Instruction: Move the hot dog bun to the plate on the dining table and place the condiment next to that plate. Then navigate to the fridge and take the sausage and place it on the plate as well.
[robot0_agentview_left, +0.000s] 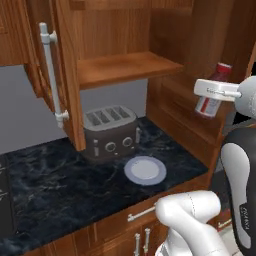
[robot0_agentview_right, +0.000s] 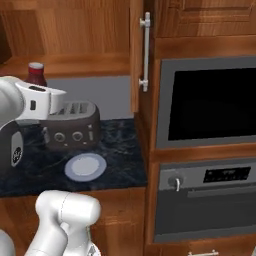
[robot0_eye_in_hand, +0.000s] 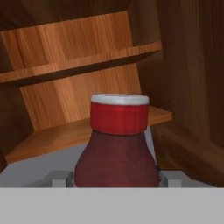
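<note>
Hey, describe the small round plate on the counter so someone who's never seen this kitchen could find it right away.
Start at the open wooden cabinet above the black marbled counter. Below it stands a grey four-slot toaster, and the small plate lies flat on the counter just in front of it. It is round, blue-grey with a paler middle, and bare, the only dish on the counter.

Glossy black marbled counter (robot0_agentview_left: 60, 175), wooden cupboards (robot0_agentview_left: 115, 35), brushed-metal toaster (robot0_agentview_left: 110, 131).

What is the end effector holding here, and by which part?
The end effector is closed on the condiment, gripping its body below the red cap; the bottle hangs in the air beside the open cabinet.
</note>
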